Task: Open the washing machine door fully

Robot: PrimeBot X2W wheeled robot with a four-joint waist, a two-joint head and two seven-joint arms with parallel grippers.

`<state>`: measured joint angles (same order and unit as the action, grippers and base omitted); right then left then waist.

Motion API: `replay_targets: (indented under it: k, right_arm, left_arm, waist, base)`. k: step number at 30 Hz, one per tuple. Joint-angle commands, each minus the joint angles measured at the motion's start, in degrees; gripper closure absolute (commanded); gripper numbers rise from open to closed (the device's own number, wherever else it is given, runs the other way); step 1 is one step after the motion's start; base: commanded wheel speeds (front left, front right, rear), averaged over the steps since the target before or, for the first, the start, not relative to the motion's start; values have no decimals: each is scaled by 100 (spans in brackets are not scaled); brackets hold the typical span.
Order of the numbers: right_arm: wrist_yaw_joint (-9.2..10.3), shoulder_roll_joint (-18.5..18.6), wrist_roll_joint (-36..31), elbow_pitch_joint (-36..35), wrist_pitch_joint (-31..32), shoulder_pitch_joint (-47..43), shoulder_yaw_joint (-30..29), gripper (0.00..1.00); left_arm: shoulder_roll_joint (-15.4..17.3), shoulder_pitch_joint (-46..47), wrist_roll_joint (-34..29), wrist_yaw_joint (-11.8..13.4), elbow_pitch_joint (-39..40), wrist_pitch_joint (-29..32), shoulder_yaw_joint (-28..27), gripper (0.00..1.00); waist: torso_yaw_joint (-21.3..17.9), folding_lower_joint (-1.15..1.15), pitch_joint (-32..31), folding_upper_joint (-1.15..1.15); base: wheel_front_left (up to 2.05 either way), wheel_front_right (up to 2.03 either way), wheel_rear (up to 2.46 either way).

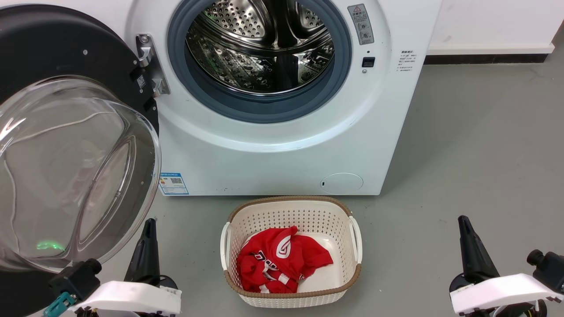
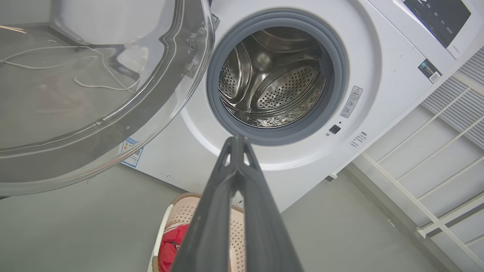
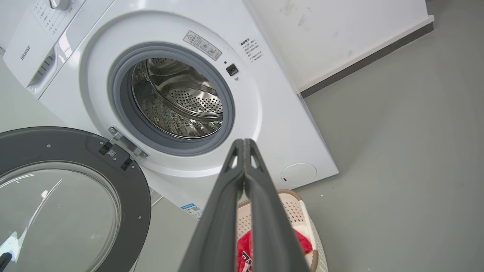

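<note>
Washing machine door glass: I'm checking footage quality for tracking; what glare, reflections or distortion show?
Head view: the washing machine door glass carries pale streaks and a green glint; left wrist view: thin white lines warp across it; right wrist view: the washing machine looks tilted, evenly lit, sharp.

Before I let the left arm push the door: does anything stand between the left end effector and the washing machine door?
Nothing visible does. The shut left end effector sits just right of the washing machine door; the basket lies further right, off that path.
</note>
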<state>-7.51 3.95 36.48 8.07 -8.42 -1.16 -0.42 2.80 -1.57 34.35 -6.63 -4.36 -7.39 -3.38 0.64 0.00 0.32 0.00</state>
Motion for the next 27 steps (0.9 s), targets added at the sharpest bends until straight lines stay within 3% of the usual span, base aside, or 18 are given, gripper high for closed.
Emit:
replay_targets:
  k: [1, 5, 27]
  right_arm:
    - [1, 54, 187, -38, 31, 185, -12, 100]
    - [1, 67, 728, 15, 136, 237, -30, 100]
    - [1, 92, 2414, 197, 502, 410, -118, 100]
  left_arm:
    - [13, 177, 179, -31, 32, 32, -22, 100]
    - [14, 239, 706, -39, -60, 161, -49, 100]
    - [16, 431, 2380, -57, -360, 570, -143, 100]
  waist:
    - [-1, 0, 0, 0]
    - [-5, 0, -1, 0]
    - [-20, 0, -4, 0]
  base:
    - [0, 0, 0]
    - [0, 0, 0]
    - [0, 0, 0]
